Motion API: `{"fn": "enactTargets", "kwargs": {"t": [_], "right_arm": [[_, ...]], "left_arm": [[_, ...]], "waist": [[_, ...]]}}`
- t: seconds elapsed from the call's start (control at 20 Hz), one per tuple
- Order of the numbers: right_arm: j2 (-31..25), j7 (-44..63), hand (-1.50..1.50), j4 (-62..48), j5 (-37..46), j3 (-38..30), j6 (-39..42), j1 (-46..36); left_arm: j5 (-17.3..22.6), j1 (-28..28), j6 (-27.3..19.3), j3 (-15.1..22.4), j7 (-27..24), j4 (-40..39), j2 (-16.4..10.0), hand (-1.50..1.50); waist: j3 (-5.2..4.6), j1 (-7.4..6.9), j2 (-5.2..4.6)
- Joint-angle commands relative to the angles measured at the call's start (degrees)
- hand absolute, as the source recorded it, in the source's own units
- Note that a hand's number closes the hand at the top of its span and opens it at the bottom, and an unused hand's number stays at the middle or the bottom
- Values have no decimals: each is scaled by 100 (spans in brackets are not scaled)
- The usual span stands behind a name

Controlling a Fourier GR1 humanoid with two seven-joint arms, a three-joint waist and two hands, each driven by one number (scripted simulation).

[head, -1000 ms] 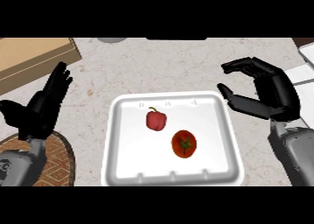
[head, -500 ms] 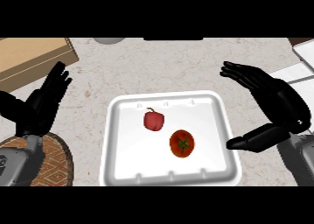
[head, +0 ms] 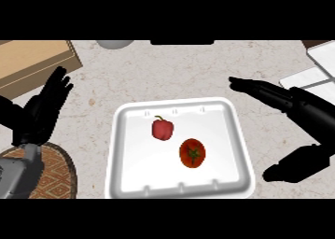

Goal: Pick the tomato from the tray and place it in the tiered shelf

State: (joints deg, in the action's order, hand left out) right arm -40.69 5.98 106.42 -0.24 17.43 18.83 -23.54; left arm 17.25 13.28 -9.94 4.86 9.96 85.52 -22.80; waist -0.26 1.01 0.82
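At frame centre I note the tomato (head: 191, 153) in the tray (head: 132, 140), a red pepper (head: 162, 129) just upper-left of it; right hand (head: 309, 113) and left hand (head: 36, 115) flank the tray, both open.

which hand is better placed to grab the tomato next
Right. The tomato lies toward the tray's right side, nearer the open right hand; the left hand rests open left of the tray, beyond the pepper.

The tray (head: 135, 158) looks like smooth white plastic with a faint sheen. The tomato (head: 191, 153) and the red pepper (head: 162, 129) have smooth skins. The counter (head: 184, 70) is matt, speckled beige stone. At its upper left corner a box (head: 28, 60) looks wooden; the lower-left mat (head: 57, 170) looks woven.
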Motion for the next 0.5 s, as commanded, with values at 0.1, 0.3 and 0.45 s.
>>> {"fn": "enactTargets", "kwargs": {"t": [0.1,0.3,0.45], "right_arm": [[51,1737,-150,1182,1767,1200,-320,-120],[973,2767,-150,1247,2708,2096,-518,-112],[1404,3294,-150,1206,3267,2703,-308,-125]], "left_arm": [[-89,147,-50,-20,-108,-220,125,0],[-65,108,75,-44,-6,-106,136,0],[-32,229,246,-148,37,-194,68,0]], "waist": [[6,6,-34],[19,-111,-65],[20,-113,-68]]}}
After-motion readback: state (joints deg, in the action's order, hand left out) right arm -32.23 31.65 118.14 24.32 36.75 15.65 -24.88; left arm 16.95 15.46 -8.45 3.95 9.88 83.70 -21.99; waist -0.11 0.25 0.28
